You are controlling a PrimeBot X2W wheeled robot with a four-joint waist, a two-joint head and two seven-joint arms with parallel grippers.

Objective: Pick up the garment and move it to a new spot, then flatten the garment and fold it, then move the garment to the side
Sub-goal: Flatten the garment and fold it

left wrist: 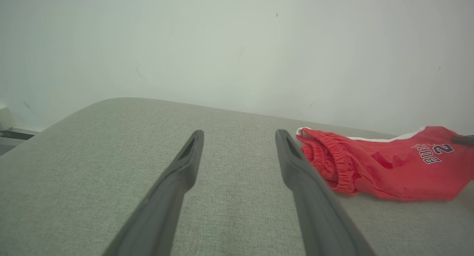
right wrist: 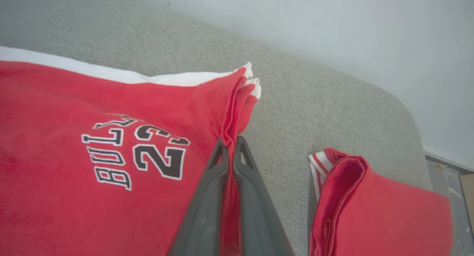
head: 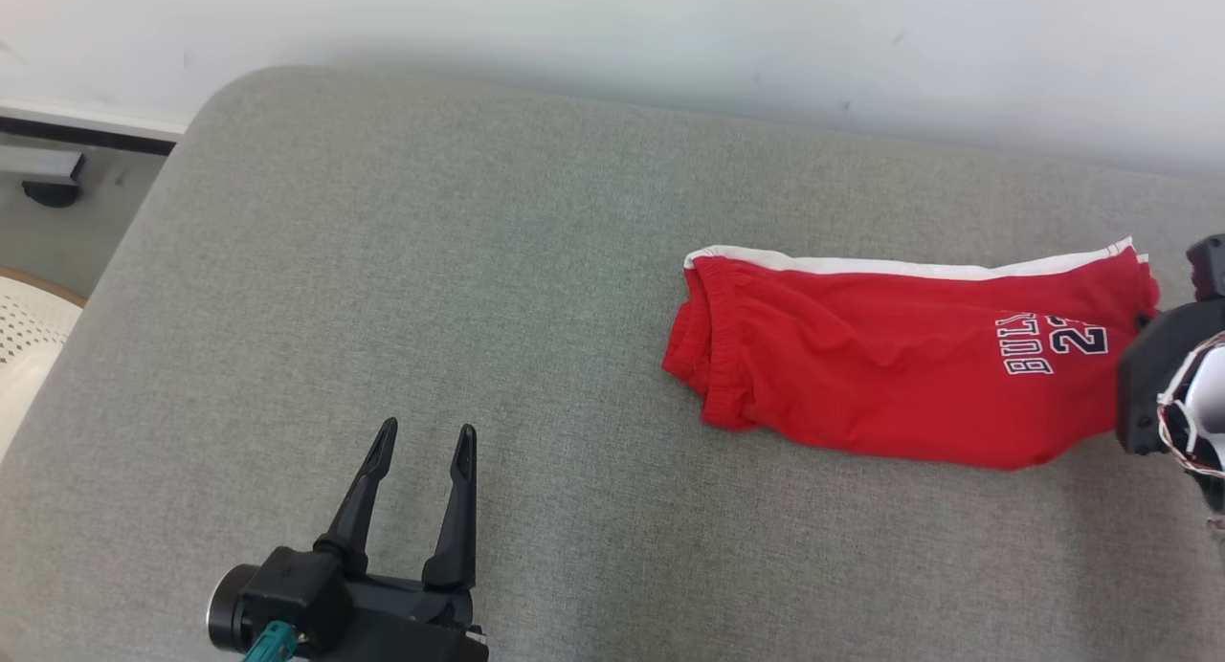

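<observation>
The garment (head: 861, 365) stretched lengthwise leftward from the right claw (right wrist: 231, 140), clamped on its leg hem; left claw (head: 427, 429) sat wide open, empty, well apart.

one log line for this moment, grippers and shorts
shorts: folded, lying on grey cushion | right gripper: shut on shorts hem | left gripper: open, over bare cushion, apart from shorts

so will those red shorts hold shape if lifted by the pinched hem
Probably floppy: the red shorts wrinkle and bunch where the right pincer pinches their hem. Likely light: thin cloth. Lifted from that end, the folded layers may sag apart.
</observation>
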